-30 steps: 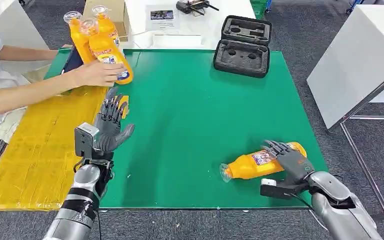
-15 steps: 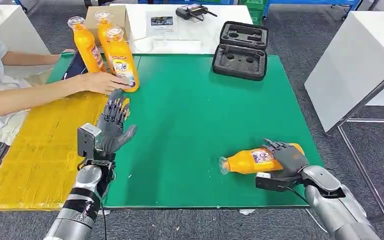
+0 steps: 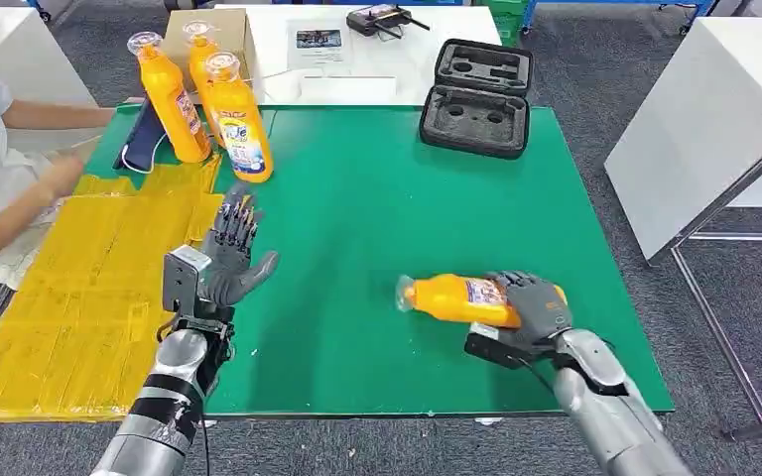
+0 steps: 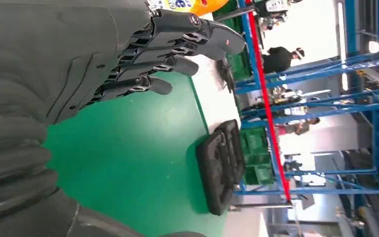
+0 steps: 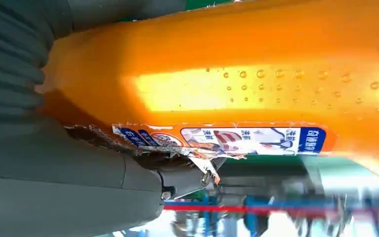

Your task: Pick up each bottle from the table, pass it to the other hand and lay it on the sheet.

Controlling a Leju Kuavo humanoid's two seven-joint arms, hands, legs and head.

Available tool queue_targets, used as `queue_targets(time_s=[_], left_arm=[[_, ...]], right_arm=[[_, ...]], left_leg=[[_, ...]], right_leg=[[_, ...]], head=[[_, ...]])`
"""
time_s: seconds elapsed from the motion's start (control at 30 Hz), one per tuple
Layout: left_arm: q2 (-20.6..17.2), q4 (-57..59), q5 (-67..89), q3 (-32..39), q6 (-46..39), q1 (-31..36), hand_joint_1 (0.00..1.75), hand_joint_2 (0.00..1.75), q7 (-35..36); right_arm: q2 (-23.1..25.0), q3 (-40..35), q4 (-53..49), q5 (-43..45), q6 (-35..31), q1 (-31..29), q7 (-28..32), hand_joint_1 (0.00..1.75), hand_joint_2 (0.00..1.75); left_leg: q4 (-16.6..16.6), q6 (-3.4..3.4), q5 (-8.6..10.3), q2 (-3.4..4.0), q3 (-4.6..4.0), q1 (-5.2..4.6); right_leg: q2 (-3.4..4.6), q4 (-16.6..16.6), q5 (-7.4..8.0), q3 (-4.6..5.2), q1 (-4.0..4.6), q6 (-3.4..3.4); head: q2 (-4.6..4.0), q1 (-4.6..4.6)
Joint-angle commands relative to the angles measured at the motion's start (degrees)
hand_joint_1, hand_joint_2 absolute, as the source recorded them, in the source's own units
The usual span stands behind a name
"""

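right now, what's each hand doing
Left hand: open, fingers apart, holding nothing.
Right hand: holding the orange bottle.

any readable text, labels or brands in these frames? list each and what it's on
None can be read for certain.
Held bottle in the right hand: its torn label carries Chinese print, too blurred to read.
Front standing bottle: label too small to read.
Printed sheet on the white table: too small.
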State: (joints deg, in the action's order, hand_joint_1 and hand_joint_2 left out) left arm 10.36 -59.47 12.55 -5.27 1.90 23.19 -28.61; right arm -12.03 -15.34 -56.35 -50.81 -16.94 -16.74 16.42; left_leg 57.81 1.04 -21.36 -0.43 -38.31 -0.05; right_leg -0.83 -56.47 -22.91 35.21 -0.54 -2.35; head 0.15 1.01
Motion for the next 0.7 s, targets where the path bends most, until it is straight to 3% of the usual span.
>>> queue_targets(time_s=[0.03, 0.2, 0.3, 0.47, 0.63, 0.7], left_arm=[[0.46, 5.32, 0.72, -5.06, -0.18, 1.64, 0.0, 1.75, 0.67], [0.41, 5.31, 0.72, -5.04, -0.18, 1.65, 0.0, 1.75, 0.67], [0.9, 5.84, 1.03, -6.49, 0.05, 1.66, 0.0, 1.75, 1.01], [1.45, -0.31, 3.66, -12.55, -3.3, -5.95, 0.0, 1.75, 1.74], [0.9, -1.59, 3.56, -13.22, -3.81, -6.75, 0.0, 1.75, 1.92], [0.76, -4.15, 4.59, -14.52, -4.36, -9.14, 0.0, 1.75, 1.49]], right_arm=[[12.41, 7.57, -10.2, 8.57, -2.34, 0.68, 3.53, 1.75, 1.75], [12.28, 7.6, -10.18, 8.56, -2.34, 0.78, 3.56, 1.75, 1.75], [14.84, 9.52, -12.59, 13.74, -2.67, 1.69, 6.14, 1.75, 1.75], [18.53, 9.26, -21.62, 21.44, -1.48, 10.64, 7.63, 1.75, 1.75], [18.23, 9.11, -21.88, 21.75, -1.69, 11.22, 8.0, 1.75, 1.75], [19.11, 9.82, -26.77, 22.49, -2.05, 16.32, 8.72, 1.75, 1.75]], left_leg=[[-0.04, -0.11, -0.19, 0.09, 0.3, 0.03], [-0.01, -0.09, -0.25, 0.06, 0.28, 0.07], [-0.02, -0.12, -0.21, -0.08, 0.17, 0.05], [-0.07, -0.13, -0.31, -0.13, 0.28, 0.0], [-0.02, -0.17, -0.51, -0.13, 0.27, 0.02], [0.03, -0.19, -0.56, -0.06, 0.26, 0.01]], right_leg=[[0.11, 0.01, -0.21, -0.27, 0.02, 0.14], [0.08, 0.02, -0.36, -0.37, 0.06, 0.19], [-0.06, 0.03, -0.37, -0.28, 0.03, 0.1], [-0.09, 0.08, -0.46, -0.39, -0.02, 0.11], [-0.1, 0.04, -0.61, -0.39, 0.0, 0.2], [-0.02, -0.01, -0.67, -0.37, -0.01, 0.13]], head=[[0.0, -0.02], [0.0, -0.04], [0.0, -0.07], [0.0, -0.07], [0.0, -0.04], [0.0, -0.04]])
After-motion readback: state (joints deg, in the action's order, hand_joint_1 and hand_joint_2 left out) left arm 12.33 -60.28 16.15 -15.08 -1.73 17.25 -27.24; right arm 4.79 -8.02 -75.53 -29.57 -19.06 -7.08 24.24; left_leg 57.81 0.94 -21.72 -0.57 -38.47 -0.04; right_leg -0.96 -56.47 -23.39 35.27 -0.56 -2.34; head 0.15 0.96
